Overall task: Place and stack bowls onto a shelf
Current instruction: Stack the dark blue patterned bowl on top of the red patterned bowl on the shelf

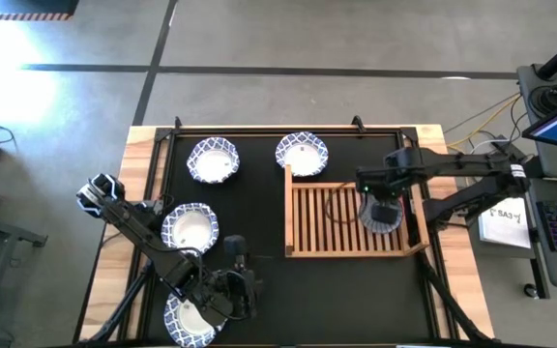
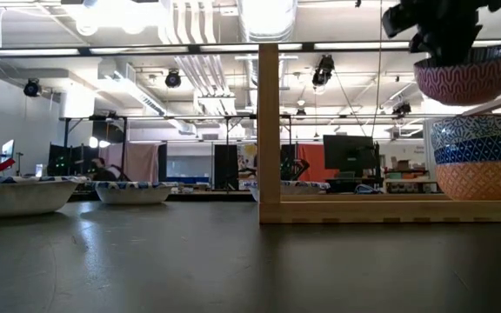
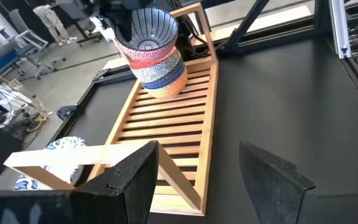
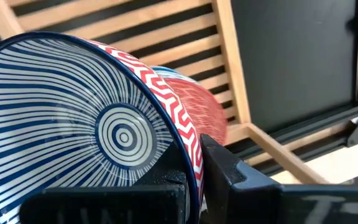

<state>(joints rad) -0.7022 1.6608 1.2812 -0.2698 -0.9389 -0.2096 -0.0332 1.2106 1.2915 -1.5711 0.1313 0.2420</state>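
My right gripper (image 1: 383, 198) hangs over the right part of the light-wood shelf (image 1: 329, 224), shut on a small bowl (image 2: 472, 76) with a red zigzag outside and a blue radial inside. That bowl hovers just above a nested stack of three small bowls (image 2: 481, 161), which stands on the slats. My left gripper (image 3: 197, 180) is open above the mat near the table's near edge, left of the shelf. Four large blue-and-white bowls (image 1: 213, 159) (image 1: 302, 153) (image 1: 190, 229) (image 1: 193, 321) rest on the black mat. My right gripper holds the red-and-blue bowl by its rim (image 4: 188, 146). One finger is inside the bowl and the other finger (image 4: 229, 171) is against the red outer wall. It comes from above. The bowl is lifted clear, slightly tilted, just over the stack's top bowl (image 2: 477, 126).
The shelf's slats left of the stack (image 3: 166, 124) are bare. Its raised side rail (image 2: 269, 130) stands between the mat and the stack. A large bowl (image 3: 67, 146) lies just beyond the shelf's far-left corner. The left arm (image 1: 143, 227) reaches past two large bowls.
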